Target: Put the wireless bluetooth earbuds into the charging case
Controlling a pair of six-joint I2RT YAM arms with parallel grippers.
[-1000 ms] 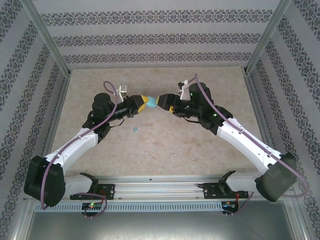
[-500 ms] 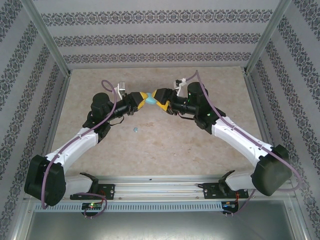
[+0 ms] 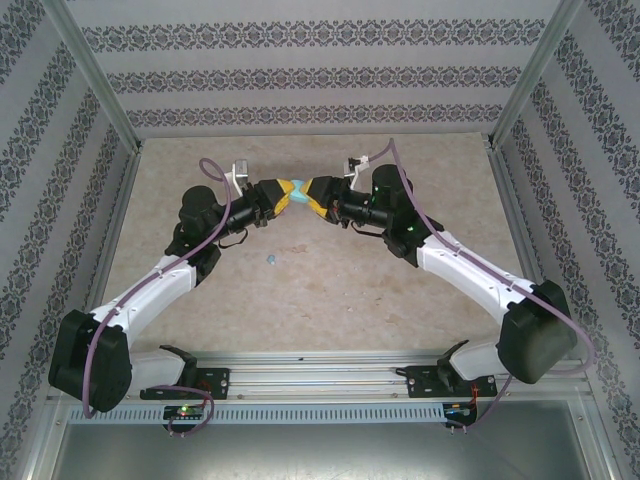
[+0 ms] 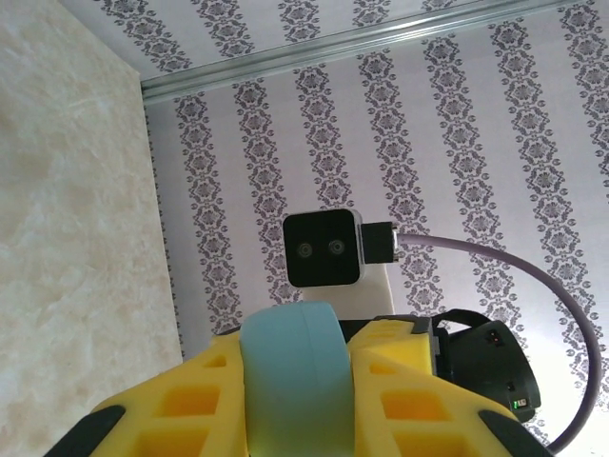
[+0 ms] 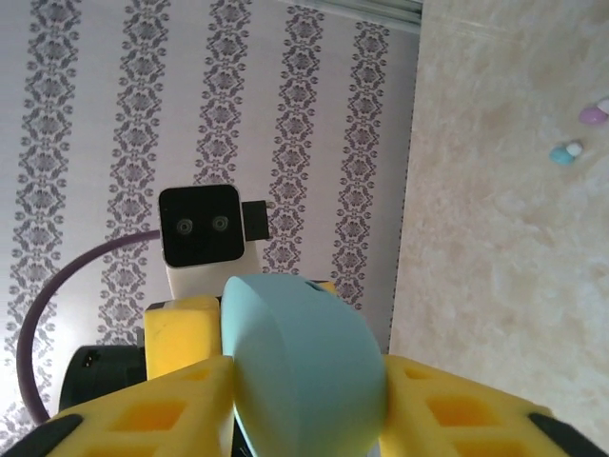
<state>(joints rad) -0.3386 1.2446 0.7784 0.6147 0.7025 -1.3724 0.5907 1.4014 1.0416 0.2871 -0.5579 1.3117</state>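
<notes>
Beige desk [image 3: 330, 300] holds a tiny light-blue plastic earbud [image 3: 270, 259]. Your left claw [image 3: 287, 196] and right claw [image 3: 310, 196] both pinch the light-blue oval plastic case [image 5: 304, 367]; pry its lid gently.

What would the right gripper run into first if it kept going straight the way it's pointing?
The light blue charging case lodged between the right gripper's fingers; just beyond it, apparently, the left gripper, facing it head-on and clamped on the same case.

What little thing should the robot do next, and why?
Probably pry the light blue charging case open a crack. The left jaws and right jaws both clamp it in mid-air, it looks closed, and a light blue earbud lies loose on the table.
</notes>
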